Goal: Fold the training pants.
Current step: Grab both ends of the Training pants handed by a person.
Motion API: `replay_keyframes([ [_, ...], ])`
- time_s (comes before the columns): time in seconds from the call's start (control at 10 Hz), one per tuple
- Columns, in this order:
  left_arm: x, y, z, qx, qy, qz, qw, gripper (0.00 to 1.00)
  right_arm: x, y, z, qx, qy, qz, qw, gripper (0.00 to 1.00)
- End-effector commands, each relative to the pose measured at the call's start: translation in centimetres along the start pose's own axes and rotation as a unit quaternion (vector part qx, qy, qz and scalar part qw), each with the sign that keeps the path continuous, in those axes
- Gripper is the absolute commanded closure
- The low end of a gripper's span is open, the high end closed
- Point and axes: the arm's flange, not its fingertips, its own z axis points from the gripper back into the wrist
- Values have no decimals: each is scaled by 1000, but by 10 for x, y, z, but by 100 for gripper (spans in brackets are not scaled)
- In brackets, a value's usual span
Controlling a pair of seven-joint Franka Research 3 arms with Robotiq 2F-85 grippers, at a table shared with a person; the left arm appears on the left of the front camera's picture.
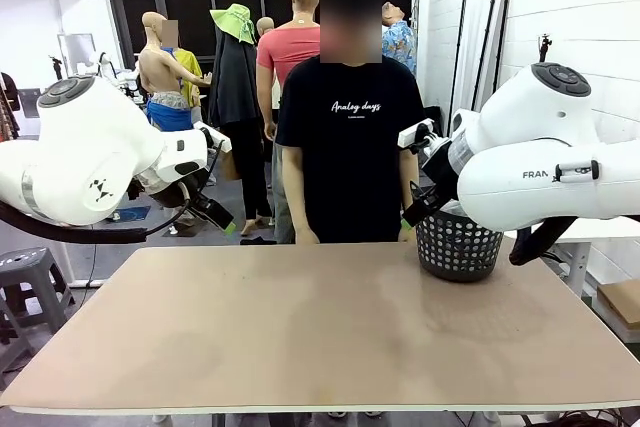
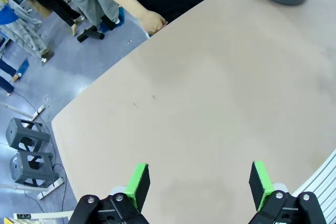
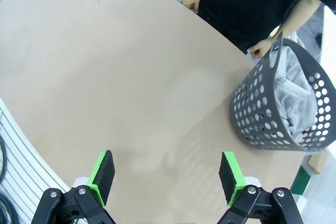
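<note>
In the front view we are seeing one black mesh basket [image 1: 458, 245] at the far right of the table [image 1: 300, 327], just beside our right gripper [image 1: 418, 209]. Our left gripper [image 1: 218, 215] is hanging well apart from it, and one person [image 1: 350, 137] is standing at the far edge.

In the left wrist view the left jaws are gaping wide over bare table, holding nothing.

In the right wrist view the right jaws are gaping too, empty. The training pants [image 3: 294, 98], one pair, are lying bunched inside the basket, ahead and right of the fingers, so we cannot tell their long axis. We are judging the right arm nearer.

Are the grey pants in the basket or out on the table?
In. The right wrist view shows the grey pants bunched up inside the black basket, not spread out or folded.
</note>
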Motion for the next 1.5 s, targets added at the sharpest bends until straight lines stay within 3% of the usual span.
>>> replay_keyframes([
  [0.0, 0, 0, 1, 0, -1, 0, 1000, 0, 0, 1, 0, 5, -1, -2, 1000, 0],
  [1.4, 0, 0, 1, 0, -1, 0, 1000, 0, 0, 1, 0, 5, -1, -2, 1000, 0],
])
